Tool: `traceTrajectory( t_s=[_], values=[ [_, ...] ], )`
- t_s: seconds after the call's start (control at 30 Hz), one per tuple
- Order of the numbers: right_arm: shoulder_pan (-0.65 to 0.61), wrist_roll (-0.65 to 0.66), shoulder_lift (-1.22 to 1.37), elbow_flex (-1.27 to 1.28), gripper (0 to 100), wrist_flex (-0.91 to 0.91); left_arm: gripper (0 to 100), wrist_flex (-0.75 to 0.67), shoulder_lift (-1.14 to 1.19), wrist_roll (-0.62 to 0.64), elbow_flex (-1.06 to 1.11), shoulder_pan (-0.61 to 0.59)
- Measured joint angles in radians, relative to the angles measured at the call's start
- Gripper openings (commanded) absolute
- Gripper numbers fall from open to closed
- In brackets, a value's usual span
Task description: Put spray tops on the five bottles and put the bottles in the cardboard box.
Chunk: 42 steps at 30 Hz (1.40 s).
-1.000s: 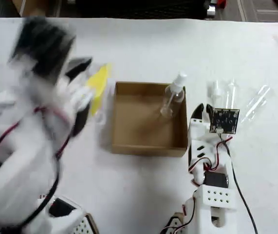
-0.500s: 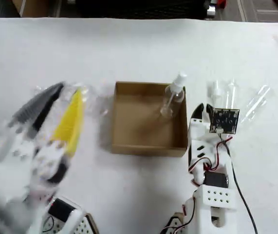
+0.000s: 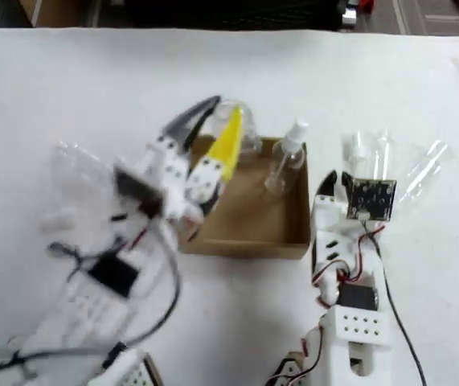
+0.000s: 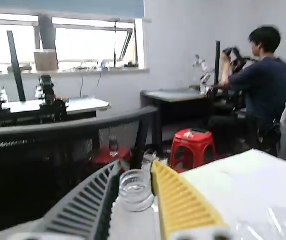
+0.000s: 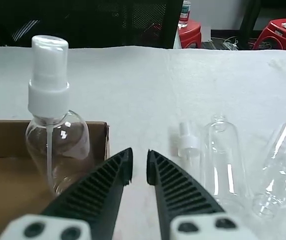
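My left gripper (image 3: 226, 108), with one black and one yellow finger, is shut on a clear bottle (image 3: 243, 135) that has an open neck (image 4: 135, 189) and no spray top. It holds the bottle over the far left corner of the cardboard box (image 3: 245, 237). Inside the box, a bottle with a white spray top (image 3: 285, 161) leans against the right wall (image 5: 57, 145). My right gripper (image 3: 333, 183) rests just right of the box, its fingers (image 5: 105, 187) nearly touching with nothing between them. Beyond it lie a loose spray top (image 5: 187, 141) and two uncapped bottles (image 5: 222, 155) (image 5: 283, 165).
The loose bottles (image 3: 382, 153) (image 3: 424, 169) and spray top (image 3: 355, 148) lie on the white table to the right of the box. The right arm's body (image 3: 346, 305) stretches toward the near edge. A person sits in the room behind.
The left arm has swung from the table's left side over to the box's far left corner, carrying the bottle. The right arm has kept still.
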Motion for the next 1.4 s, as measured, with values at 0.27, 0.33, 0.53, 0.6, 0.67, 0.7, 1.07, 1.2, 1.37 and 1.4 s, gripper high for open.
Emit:
traceTrajectory(
  t_s=[0.27, 0.33, 0.53, 0.6, 0.67, 0.7, 1.07, 1.2, 1.37, 1.4],
  values=[
    [0.000, 0.000, 0.000, 0.000, 3.9, -0.020, 2, -0.084, 0.451, 0.002, -0.089, -0.025],
    [0.002, 0.000, 0.000, 0.000, 3.9, -0.020, 2, -0.107, 0.485, 0.002, -0.089, -0.025],
    [0.002, 0.000, 0.000, 0.000, 3.9, -0.020, 2, -0.153, 0.577, 0.002, -0.107, -0.026],
    [0.000, 0.000, 0.000, 0.000, 3.9, -0.020, 2, -0.184, 0.617, 0.002, -0.107, -0.028],
    [0.000, 0.000, 0.000, 0.000, 3.9, -0.020, 2, -0.219, 0.655, 0.002, -0.107, -0.028],
    [0.002, 0.000, 0.000, 0.000, 3.9, -0.020, 2, -0.239, 0.671, 0.002, -0.107, -0.026],
    [0.012, 0.000, 0.000, 0.000, 3.9, -0.020, 2, -0.287, 0.809, 0.002, -0.176, -0.003],
    [0.012, 0.000, 0.000, 0.000, 3.9, -0.020, 2, -0.287, 0.844, 0.002, -0.198, -0.003],
    [0.011, 0.000, 0.000, 0.000, 3.9, -0.020, 3, -0.293, 0.847, 0.002, -0.198, -0.003],
    [0.011, 0.000, 0.000, 0.000, 3.9, -0.020, 3, -0.293, 0.847, 0.002, -0.198, -0.003]
  ],
)
